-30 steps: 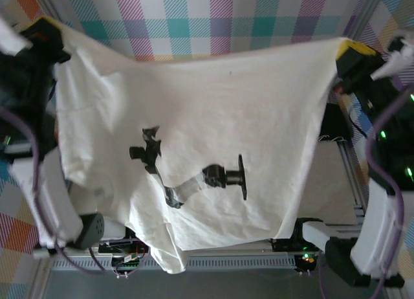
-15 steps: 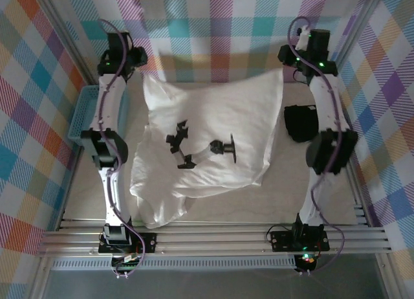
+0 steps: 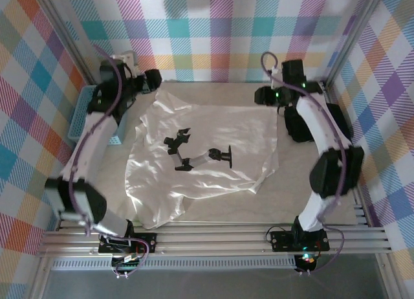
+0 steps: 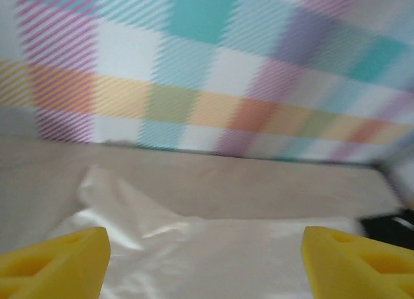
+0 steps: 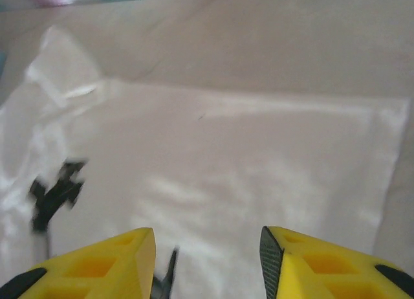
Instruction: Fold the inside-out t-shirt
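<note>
The inside-out t-shirt (image 3: 220, 127) lies spread and wrinkled on the table, white and shiny, with a black print (image 3: 194, 155) near its middle. My left gripper (image 3: 152, 79) hovers at the shirt's far left corner, open, with nothing between its fingers. My right gripper (image 3: 261, 96) hovers at the far right corner, also open and empty. In the left wrist view the yellow fingers (image 4: 55, 260) stand wide apart above the t-shirt (image 4: 194, 237). The right wrist view looks down past its fingers (image 5: 304, 263) onto the t-shirt (image 5: 226, 156).
A blue basket (image 3: 80, 118) stands against the left wall beside the left arm. A black folded garment (image 3: 296, 125) lies at the right, partly under the right arm. Plaid walls close in the table (image 3: 213, 95) on three sides.
The shirt was held up stretched between both shut grippers; it came down flat onto the table. Both grippers have opened and let go of its far corners.
</note>
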Robot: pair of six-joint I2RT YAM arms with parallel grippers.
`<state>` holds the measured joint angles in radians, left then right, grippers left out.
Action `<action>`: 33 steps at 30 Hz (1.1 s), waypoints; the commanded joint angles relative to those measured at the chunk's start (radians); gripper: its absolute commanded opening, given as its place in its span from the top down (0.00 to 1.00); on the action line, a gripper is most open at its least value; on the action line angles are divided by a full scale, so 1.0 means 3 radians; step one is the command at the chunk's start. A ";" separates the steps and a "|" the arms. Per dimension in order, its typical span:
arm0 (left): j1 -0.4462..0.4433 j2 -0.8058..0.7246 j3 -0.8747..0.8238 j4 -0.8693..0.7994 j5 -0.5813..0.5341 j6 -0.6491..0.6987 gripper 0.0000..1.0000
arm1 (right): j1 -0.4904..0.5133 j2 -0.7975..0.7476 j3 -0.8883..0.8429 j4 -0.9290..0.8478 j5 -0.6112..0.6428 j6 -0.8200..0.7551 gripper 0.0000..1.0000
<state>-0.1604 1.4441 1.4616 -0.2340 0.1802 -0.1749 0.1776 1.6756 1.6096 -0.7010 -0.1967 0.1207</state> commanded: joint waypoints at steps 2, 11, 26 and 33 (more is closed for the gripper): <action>-0.0537 -0.0307 -0.0972 0.0738 0.0293 0.0148 0.22 | 0.0128 -0.0626 -0.1205 0.0243 -0.0045 0.0297 0.50; -0.2438 -0.0183 -0.2219 0.1459 0.0017 0.1169 0.24 | 0.0282 -0.1412 -0.2855 0.0246 0.0007 0.0960 0.44; -0.3080 0.1539 -0.1595 0.1707 -0.0696 0.1897 0.54 | 0.0277 -0.1101 -0.2934 0.0606 0.0158 0.0909 0.91; -0.2996 0.1353 -0.1584 0.1339 -0.0320 0.1566 0.93 | 0.0272 -0.1073 -0.2443 0.0629 0.0026 0.0653 1.00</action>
<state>-1.0756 1.8969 0.9829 0.2276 0.0353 0.3466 0.2569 1.3563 0.7921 -0.5404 -0.1589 0.3717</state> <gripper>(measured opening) 0.085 0.041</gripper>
